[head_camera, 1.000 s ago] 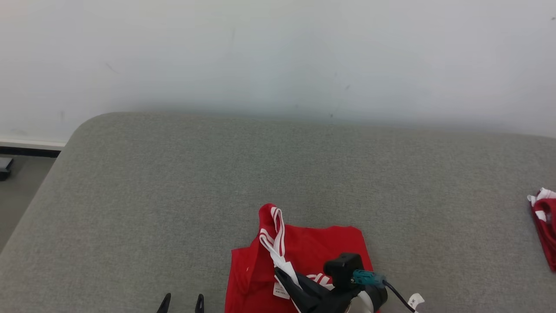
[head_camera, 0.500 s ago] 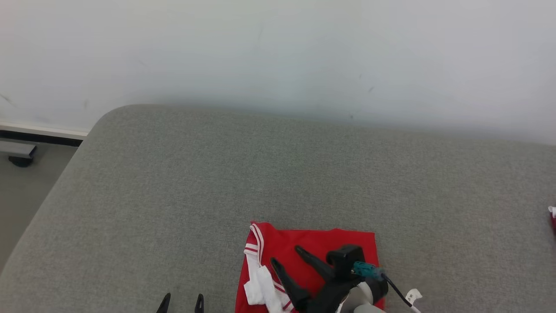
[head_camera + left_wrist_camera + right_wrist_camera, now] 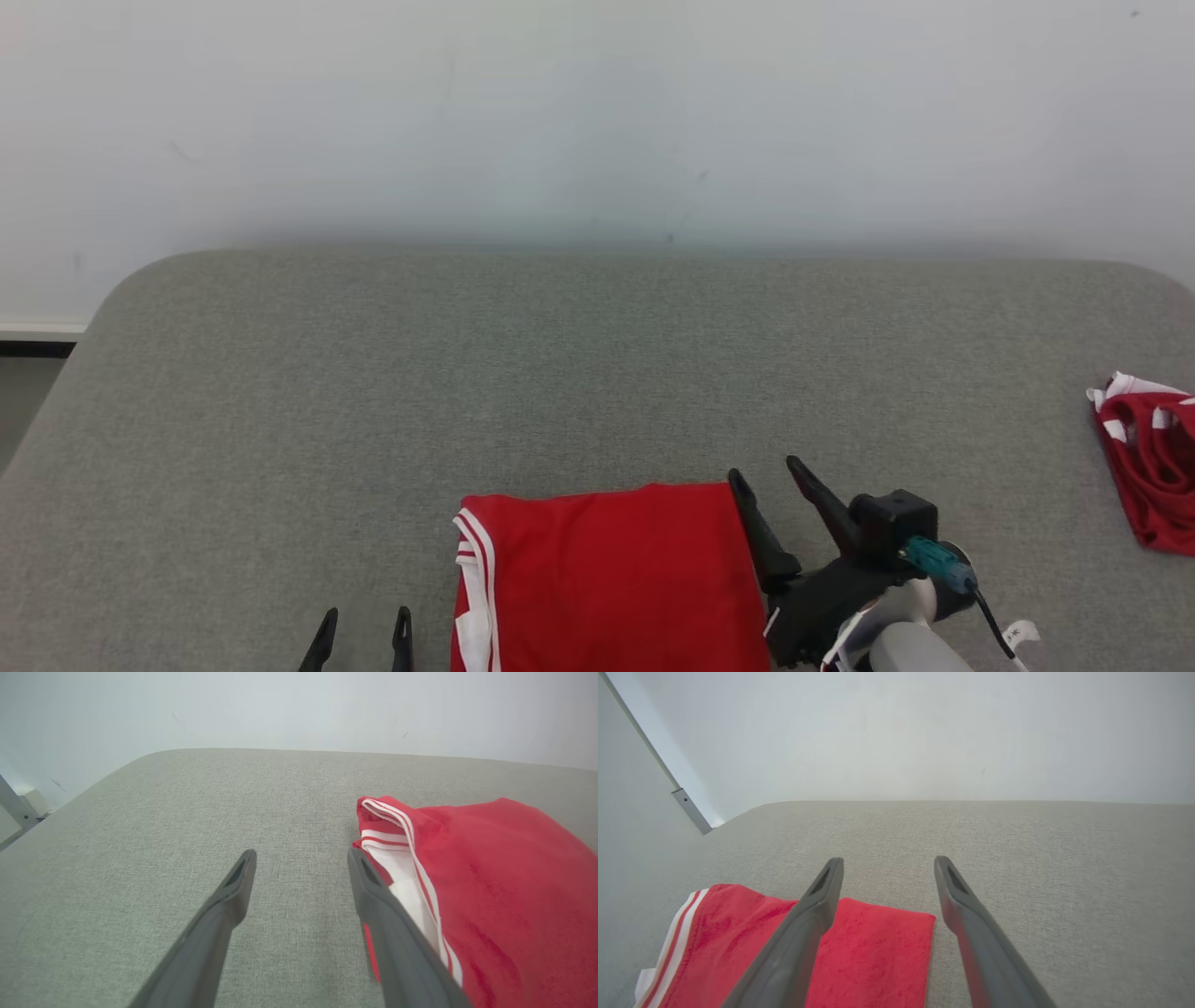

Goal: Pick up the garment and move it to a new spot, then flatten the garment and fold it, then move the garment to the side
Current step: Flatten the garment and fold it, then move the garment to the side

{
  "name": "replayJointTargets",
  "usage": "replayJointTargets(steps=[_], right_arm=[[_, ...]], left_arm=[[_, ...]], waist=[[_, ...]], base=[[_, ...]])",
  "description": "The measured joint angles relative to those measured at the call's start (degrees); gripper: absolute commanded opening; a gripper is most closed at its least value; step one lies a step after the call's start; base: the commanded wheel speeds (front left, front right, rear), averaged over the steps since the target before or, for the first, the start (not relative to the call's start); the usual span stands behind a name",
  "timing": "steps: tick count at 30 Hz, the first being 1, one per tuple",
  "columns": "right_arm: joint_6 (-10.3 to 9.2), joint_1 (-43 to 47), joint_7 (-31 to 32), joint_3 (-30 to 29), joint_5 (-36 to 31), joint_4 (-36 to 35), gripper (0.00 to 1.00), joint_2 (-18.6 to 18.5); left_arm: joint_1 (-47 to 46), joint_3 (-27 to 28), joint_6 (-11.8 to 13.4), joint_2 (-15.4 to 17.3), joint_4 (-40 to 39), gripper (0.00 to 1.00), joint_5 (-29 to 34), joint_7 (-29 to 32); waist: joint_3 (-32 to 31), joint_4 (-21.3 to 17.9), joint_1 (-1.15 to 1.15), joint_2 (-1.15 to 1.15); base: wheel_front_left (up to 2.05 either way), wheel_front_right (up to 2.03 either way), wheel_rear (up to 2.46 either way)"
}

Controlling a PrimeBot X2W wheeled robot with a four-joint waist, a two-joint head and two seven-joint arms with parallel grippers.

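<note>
Jaws on both arms are spread wide w/ nothing in either.

Garment (image 3: 607, 579), red w/ white stripe trim, lies at 6 o'clock on the grey desk (image 3: 560, 373), close to the near edge. It's a flat, tidy rectangle w/ a straight top edge; the striped hem and a bit of white lining are at its 9 o'clock side.

Right jaws sit just off its 3 o'clock edge, one finger over the cloth's corner, the other over bare desk. Left jaws are low at approx. 8 o'clock of it, beside the striped hem; can't tell if they touch it.

Progress, judging by the shape: pick-up/move, flatten and fold all look done. What's left is the last bit, shifting it to the side. That prob. needs a fresh grip on an edge w/o springing the fold open.

Another red-and-white bundle (image 3: 1146, 471) lies crumpled at 3 o'clock, well apart by the desk's far right edge. Can't tell whether that marks the drop spot.
</note>
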Motion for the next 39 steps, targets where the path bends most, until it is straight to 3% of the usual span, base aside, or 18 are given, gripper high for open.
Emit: replayJointTargets(steps=[7,17,39], right_arm=[[0.00,6.0,0.0,-10.0,-8.7,-5.7,1.00,0.5],[0.00,10.8,0.0,-17.1,-11.9,-8.9,1.00,2.5],[0.00,14.8,0.0,-17.6,-11.8,-10.3,1.00,3.2]], left_arm=[[-0.3,1.7,0.7,0.0,-1.3,1.00,0.6,0.0],[0.0,4.4,0.4,0.0,-2.1,1.00,1.1,0.0],[3.9,7.4,0.0,0.0,-3.7,1.00,2.2,0.0]], waist=[[0.4,-3.4,0.00,0.00],[0.0,-6.1,0.00,0.00],[-2.8,-7.1,0.00,0.00]], base=[[0.00,0.00,0.00],[0.00,0.00,0.00],[0.00,0.00,0.00]])
